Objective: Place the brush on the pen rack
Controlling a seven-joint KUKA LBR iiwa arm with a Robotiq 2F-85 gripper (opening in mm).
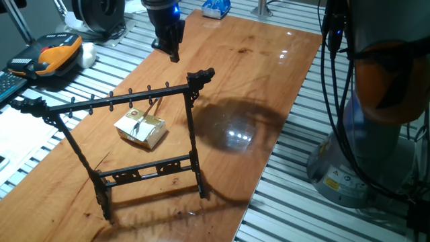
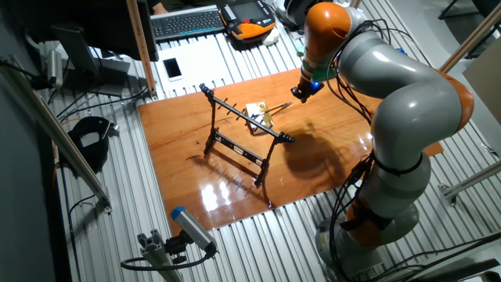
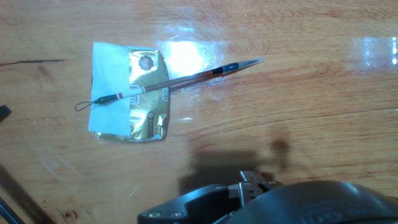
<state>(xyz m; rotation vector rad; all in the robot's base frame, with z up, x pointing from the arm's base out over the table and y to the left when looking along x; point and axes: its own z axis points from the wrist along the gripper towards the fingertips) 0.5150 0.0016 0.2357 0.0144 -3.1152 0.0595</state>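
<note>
Wood table [image 1: 269,81] holds the pen rack [image 1: 127,101], with the small box [image 3: 134,93] behind it. The hand view shows the brush [image 3: 180,79] lying whole across that box. The gripper [image 1: 171,48] fingers are shut.

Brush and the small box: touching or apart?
Touching. In the hand view the brush lies across the top of the gold box, its looped end over the box and its tip out on the wooden table.
</note>
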